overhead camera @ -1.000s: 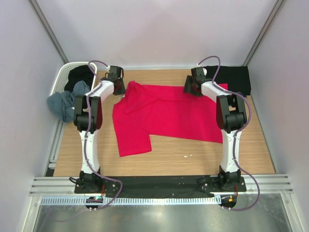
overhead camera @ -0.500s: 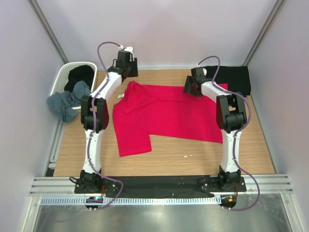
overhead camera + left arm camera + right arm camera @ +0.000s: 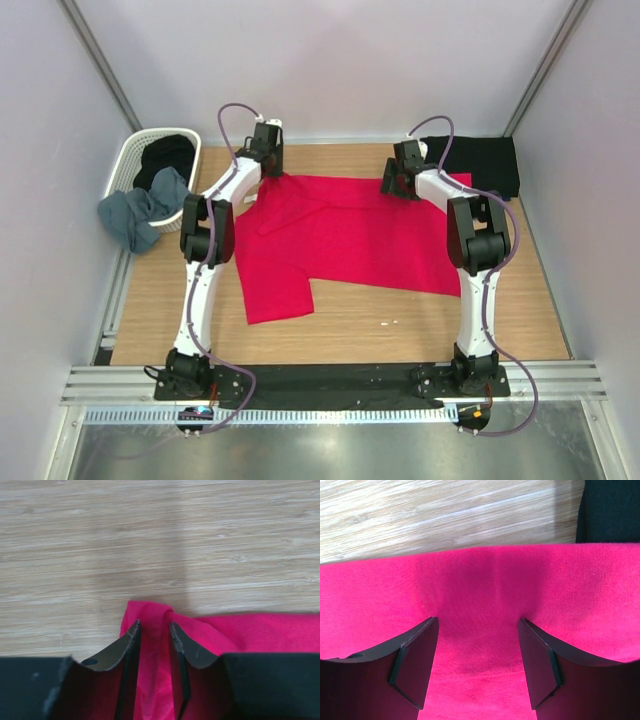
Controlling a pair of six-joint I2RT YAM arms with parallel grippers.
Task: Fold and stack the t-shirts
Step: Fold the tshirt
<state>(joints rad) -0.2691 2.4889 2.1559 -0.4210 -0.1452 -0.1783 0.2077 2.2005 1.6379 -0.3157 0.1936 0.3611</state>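
The crimson-red t-shirt (image 3: 345, 235) lies spread across the middle of the wooden bench (image 3: 350, 320), mostly flat, with one part reaching toward the near left. At its far-left corner the left end effector (image 3: 154, 627) has its two fingers drawn close together, closing on a bunched fold of the red cloth between them. At the shirt's far edge the right end effector (image 3: 478, 625) is spread wide, its fingers set down on flat red cloth. A black t-shirt (image 3: 485, 165) lies in the far-right corner, just beside the red one. On the left, the white basket (image 3: 128, 160) holds another black shirt (image 3: 165, 155), and a grey-blue t-shirt (image 3: 135, 210) hangs over its near rim.
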